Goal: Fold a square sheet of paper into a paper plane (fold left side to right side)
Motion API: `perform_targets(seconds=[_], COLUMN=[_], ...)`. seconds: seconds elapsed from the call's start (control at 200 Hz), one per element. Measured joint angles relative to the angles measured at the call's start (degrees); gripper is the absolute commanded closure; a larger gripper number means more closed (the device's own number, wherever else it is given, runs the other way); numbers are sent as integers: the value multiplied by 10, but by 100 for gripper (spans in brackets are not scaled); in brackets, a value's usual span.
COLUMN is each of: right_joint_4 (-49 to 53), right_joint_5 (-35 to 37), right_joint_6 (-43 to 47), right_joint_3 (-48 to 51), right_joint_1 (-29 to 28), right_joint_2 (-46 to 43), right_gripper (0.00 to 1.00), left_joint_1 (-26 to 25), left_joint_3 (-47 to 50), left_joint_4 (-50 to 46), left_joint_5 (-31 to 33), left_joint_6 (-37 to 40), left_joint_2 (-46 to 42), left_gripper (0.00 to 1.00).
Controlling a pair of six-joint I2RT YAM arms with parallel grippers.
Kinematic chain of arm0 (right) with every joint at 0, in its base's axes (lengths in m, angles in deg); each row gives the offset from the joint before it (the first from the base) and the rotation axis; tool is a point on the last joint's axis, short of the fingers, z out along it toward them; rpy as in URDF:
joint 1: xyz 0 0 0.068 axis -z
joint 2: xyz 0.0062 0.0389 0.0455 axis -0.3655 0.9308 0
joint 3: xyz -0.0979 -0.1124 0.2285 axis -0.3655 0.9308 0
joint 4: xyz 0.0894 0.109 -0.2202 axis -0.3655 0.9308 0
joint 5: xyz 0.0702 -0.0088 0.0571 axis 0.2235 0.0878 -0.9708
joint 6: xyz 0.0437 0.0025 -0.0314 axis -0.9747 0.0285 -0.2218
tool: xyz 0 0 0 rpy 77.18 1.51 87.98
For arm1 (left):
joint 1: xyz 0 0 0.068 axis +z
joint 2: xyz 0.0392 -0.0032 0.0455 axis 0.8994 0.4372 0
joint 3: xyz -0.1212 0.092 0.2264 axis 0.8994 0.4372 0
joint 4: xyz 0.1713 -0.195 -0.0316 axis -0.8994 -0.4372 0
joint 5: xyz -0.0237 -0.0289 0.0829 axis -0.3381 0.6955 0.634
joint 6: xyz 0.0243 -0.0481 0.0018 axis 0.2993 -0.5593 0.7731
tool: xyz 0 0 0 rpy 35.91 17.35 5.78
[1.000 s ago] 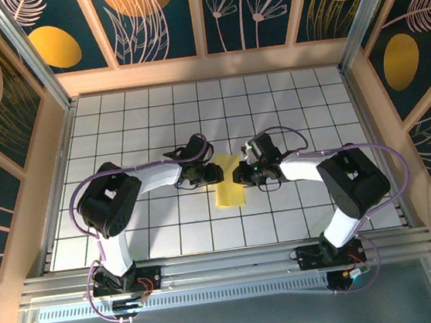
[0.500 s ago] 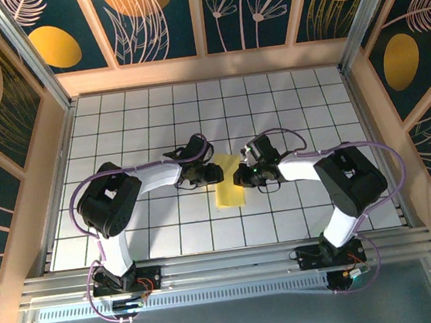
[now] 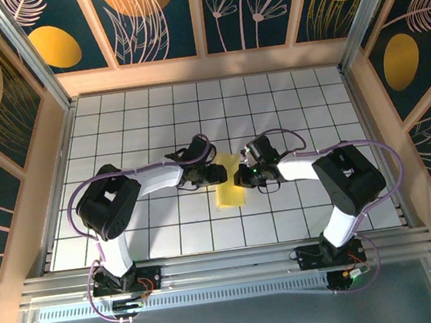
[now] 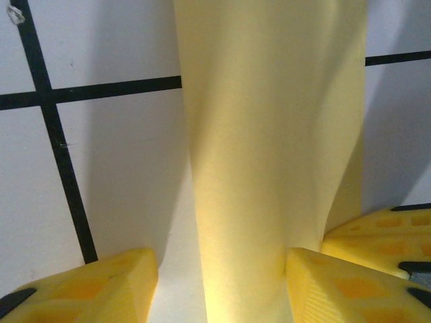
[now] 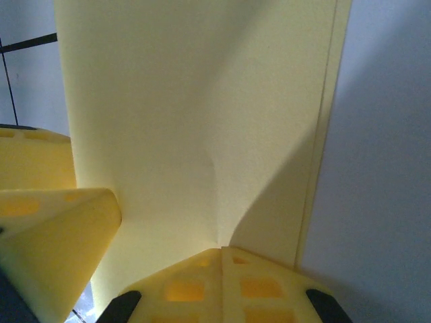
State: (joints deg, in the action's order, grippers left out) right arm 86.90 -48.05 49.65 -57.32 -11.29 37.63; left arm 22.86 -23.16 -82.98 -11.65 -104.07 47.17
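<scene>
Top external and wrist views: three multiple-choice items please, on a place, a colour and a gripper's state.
1. Where does the sheet of paper lie?
A) far left corner
B) between the left gripper and right gripper
C) near right corner
2. Its colour?
A) pale yellow
B) blue
C) white
3. The right gripper's jaws?
A) wide apart
B) shut on nothing
C) shut on the sheet
Key:
1 B: the top view shows it there.
2 A: it is yellow in all views.
3 C: the right wrist view shows the jaws met, paper pinched.
</scene>
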Motion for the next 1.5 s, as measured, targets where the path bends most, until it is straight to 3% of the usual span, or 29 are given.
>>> perform_targets(seconds=[0.185,0.3,0.415,0.565,0.891,1.166,1.501], right_joint_4=[0,0,0,0,1,7,11], right_joint_5=[0,0,0,0,0,0,0], right_joint_6=[0,0,0,0,1,5,16], right_joint_3=[0,0,0,0,-4,-11,-18], right_joint_1=[0,0,0,0,0,-1,-3], right_joint_2=[0,0,0,0,4,9,13], right_gripper=[100,100,100,100,100,100,100], left_joint_1=[3,4,4,4,4,5,21], left_joint_3=[27,37,47,74,77,90,127], left_joint_4=[5,26,83,127,141,142,188], left_joint_5=[37,20,-39,-100,-110,-87,-102], left_joint_6=[0,-5,-11,-28,-30,-29,-30], left_joint_2=[-53,-96,-107,-93,-24,-13,-20], left_gripper=[45,60,77,89,95,97,98])
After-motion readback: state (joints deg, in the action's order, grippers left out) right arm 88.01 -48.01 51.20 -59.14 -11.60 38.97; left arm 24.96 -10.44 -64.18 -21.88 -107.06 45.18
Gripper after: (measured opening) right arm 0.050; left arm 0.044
